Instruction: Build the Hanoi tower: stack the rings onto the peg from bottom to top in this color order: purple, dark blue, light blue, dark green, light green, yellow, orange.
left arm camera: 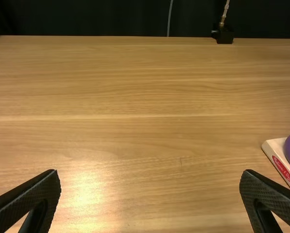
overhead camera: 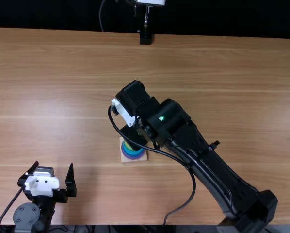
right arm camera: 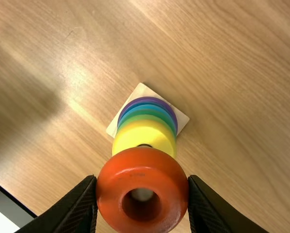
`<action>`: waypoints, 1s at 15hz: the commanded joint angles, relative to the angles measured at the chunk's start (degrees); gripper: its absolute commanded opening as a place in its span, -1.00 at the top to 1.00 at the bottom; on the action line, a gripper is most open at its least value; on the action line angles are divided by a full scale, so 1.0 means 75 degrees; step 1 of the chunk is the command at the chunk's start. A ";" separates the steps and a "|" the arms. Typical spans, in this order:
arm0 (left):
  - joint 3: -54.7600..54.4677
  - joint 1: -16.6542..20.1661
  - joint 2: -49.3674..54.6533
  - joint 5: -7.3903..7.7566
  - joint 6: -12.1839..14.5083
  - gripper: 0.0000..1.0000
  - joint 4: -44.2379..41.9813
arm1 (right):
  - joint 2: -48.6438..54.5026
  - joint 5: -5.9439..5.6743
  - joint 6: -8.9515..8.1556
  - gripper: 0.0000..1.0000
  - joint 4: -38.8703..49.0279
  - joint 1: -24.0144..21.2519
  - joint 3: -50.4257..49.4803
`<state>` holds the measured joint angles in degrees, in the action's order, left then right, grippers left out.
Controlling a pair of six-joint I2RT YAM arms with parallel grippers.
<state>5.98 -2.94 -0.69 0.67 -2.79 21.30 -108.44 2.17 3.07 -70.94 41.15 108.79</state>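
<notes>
While the left gripper [overhead camera: 54,166] stands at the near left with its ridged black fingers wide apart, the right gripper [overhead camera: 134,139] is narrowed around the smooth, glossy orange ring [right arm camera: 142,165], pressing its rounded sides. Just left of the middle, toward the near side of the grained wooden table [overhead camera: 222,73], a square pale wood base [right arm camera: 183,118] bears the purple ring [right arm camera: 151,100], then blue and green bands, with the yellow ring [right arm camera: 140,132] uppermost; whether orange touches yellow, I cannot tell.
</notes>
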 commanded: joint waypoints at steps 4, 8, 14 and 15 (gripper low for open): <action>-0.0797 0.0029 0.0092 0.0094 0.0104 -1.00 0.0633 | -0.0225 -0.0051 -0.0213 -1.00 -0.0042 0.0057 0.0166; -0.0797 0.0029 0.0092 0.0094 0.0104 -1.00 0.0633 | -0.0201 -0.0192 -0.0227 -1.00 0.0112 0.0057 0.0225; -0.0797 0.0029 0.0092 0.0094 0.0104 -1.00 0.0633 | 0.0268 -0.0360 -0.0227 -1.00 0.1167 -0.0306 0.0166; -0.0797 0.0029 0.0092 0.0094 0.0104 -1.00 0.0633 | 0.0701 -0.0431 -0.0227 -1.00 0.1195 -0.0810 0.0084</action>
<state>6.00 -2.94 -0.67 0.69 -2.79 21.32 -107.68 0.82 1.56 -61.89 38.15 108.60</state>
